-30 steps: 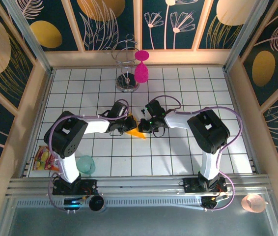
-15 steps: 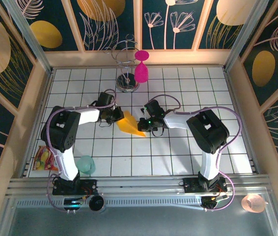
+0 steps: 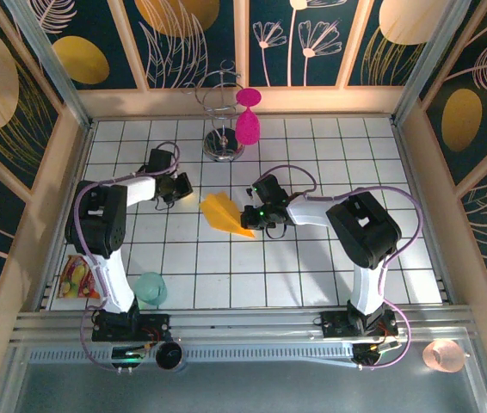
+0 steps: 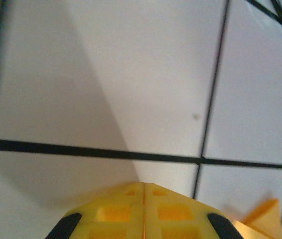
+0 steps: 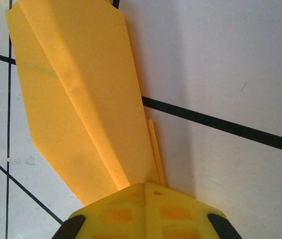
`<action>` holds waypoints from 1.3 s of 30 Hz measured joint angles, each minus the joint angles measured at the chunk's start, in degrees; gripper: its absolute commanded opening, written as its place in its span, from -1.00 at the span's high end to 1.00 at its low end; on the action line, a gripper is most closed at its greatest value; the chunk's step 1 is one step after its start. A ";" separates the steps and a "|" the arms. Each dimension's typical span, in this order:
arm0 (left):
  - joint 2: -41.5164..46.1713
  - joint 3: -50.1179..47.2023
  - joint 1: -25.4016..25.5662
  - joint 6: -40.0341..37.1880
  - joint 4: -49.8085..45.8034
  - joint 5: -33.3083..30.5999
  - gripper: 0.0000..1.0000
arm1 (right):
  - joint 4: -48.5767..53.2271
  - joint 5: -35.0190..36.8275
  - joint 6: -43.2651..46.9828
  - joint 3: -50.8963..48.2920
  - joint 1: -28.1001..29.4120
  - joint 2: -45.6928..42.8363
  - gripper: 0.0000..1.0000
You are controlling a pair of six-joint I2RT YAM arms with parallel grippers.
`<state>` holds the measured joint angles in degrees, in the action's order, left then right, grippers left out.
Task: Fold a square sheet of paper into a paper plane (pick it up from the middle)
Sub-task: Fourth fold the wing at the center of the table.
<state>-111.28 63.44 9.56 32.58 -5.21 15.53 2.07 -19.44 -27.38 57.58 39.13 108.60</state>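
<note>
Open tiles between left gripper (image 3: 181, 188) and paper plane (image 3: 223, 212); wire stand (image 3: 220, 148) with magenta goblet (image 3: 248, 127) blocks back centre, teal cup (image 3: 151, 288) sits near-left.

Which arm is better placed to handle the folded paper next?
Right. The right fingers are shut at the paper's narrow end, touching it; the left fingers are shut too, but apart from it.
</note>
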 measured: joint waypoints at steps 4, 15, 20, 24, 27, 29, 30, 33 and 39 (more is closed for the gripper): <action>1.97 -1.22 -0.55 0.63 0.13 -0.72 0.82 | -0.20 -0.15 -0.20 0.02 -0.02 -0.11 1.00; 9.64 -8.50 12.57 8.44 6.88 3.89 0.84 | -0.24 -0.46 -0.63 0.04 -0.02 -0.11 1.00; 5.90 -8.31 15.72 10.84 9.73 6.16 0.89 | -0.42 -1.05 -0.66 0.00 -0.15 -0.11 1.00; 2.40 -7.17 15.74 11.28 9.64 6.03 0.91 | -1.16 -2.08 -0.68 -0.37 -0.52 -0.22 1.00; 1.57 -6.38 15.65 11.43 9.25 5.46 0.92 | -1.18 -3.45 -0.59 -0.31 -1.03 -0.35 1.00; 1.14 -5.53 15.76 11.43 8.37 4.92 0.92 | -0.55 -5.05 -0.59 -0.26 -1.62 -0.61 1.00; 1.07 -5.29 15.82 11.43 8.13 4.72 0.92 | -0.17 -5.75 -0.59 -0.24 -1.88 -0.70 1.00; 0.94 -4.55 15.96 11.39 7.08 3.41 0.92 | -0.22 -8.55 -0.68 0.79 -2.45 -0.87 1.00; 0.70 -3.93 15.96 11.13 6.23 3.02 0.92 | -1.95 -12.24 -1.57 6.16 -2.56 -0.20 1.00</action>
<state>-110.59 59.51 25.52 43.70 1.02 18.55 0.12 -31.68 -28.95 63.75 36.58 108.40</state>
